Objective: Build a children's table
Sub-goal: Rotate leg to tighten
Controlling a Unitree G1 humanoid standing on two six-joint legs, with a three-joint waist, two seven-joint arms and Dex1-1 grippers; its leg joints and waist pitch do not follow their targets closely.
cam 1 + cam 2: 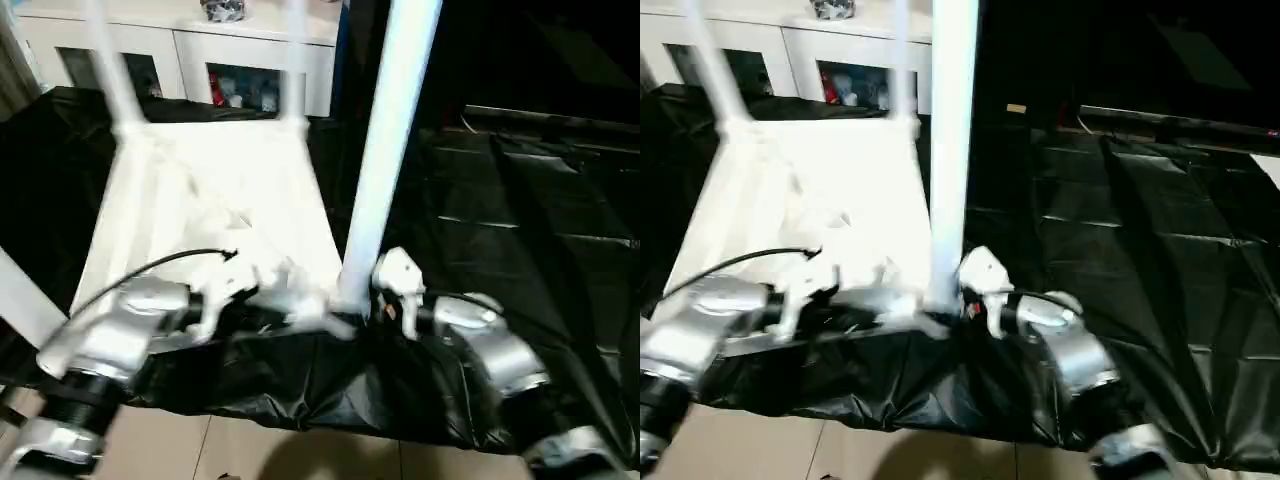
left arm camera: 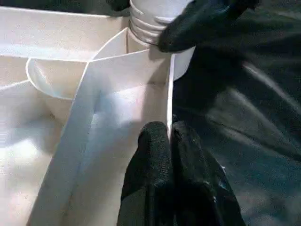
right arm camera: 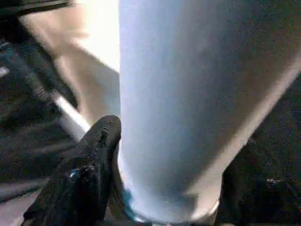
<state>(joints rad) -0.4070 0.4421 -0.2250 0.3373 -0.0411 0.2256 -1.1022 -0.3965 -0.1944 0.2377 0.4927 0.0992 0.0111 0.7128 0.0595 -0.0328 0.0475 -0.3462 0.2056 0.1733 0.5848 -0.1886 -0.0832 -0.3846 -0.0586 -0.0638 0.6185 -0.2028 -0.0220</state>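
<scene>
The children's table [image 1: 200, 200] lies upside down on the black sheet, ribbed underside up. Two legs [image 1: 110, 70] stand blurred in its far corners, and another leg [image 1: 20, 300] shows at the near left. At the near right corner a white leg [image 1: 385, 150] stands upright in its socket. My right gripper [image 3: 174, 155] is shut on this leg just above its base, one finger [image 3: 94, 150] pressed to its side. My left gripper [image 2: 169, 136] is shut on the table's thin rim wall [image 2: 168, 94] beside that socket.
The black-sheeted big table [image 1: 520, 200] stretches to the right, its sheet crumpled at the front edge. A white cabinet with glass doors [image 1: 250, 50] stands behind. Tiled floor [image 1: 250, 450] shows below the front edge.
</scene>
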